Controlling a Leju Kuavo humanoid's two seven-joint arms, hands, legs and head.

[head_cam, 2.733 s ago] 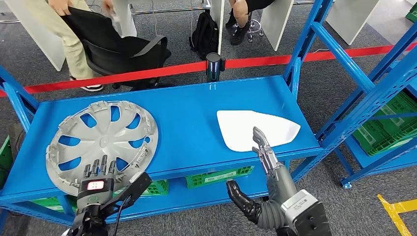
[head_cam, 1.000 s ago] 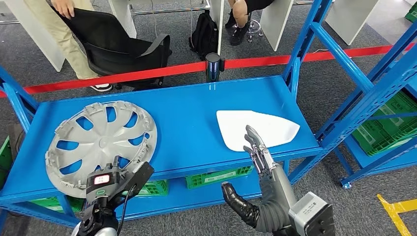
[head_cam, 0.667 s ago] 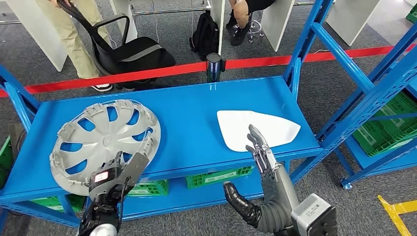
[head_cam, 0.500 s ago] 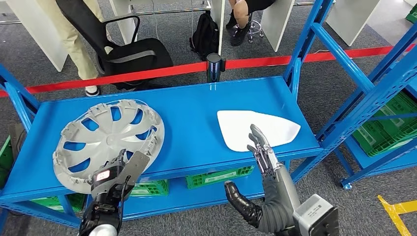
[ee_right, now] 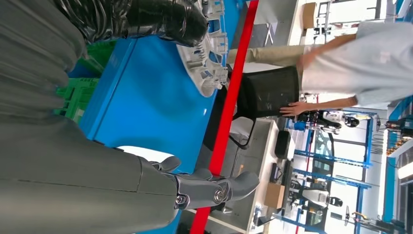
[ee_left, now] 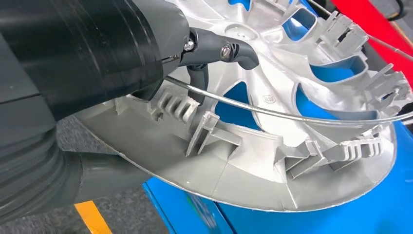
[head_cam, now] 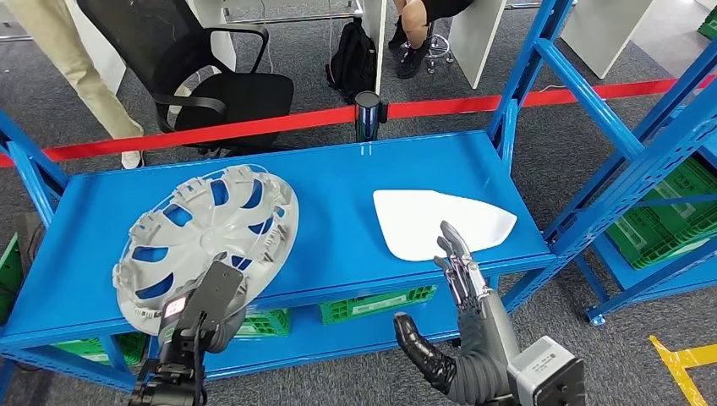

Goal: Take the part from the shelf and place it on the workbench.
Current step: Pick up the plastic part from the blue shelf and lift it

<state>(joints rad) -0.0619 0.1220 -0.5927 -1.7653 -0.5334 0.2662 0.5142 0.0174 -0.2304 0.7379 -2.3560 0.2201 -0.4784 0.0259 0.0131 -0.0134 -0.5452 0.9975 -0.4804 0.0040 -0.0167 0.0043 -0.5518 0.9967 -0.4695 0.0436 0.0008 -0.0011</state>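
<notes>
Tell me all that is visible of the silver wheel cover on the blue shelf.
The wheel cover is a round, silver-grey disc, plastic by its look, with curved spokes and openings showing blue shelf. Ribbed clips and a thin wire ring line its back. It lies tilted, its near edge raised off the shelf and gripped by the left hand.

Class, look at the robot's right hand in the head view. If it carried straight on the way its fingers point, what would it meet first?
Most likely the white panel on the blue shelf: the right hand, open, points up at its near edge. Depth is unclear, so it might pass just above.
</notes>
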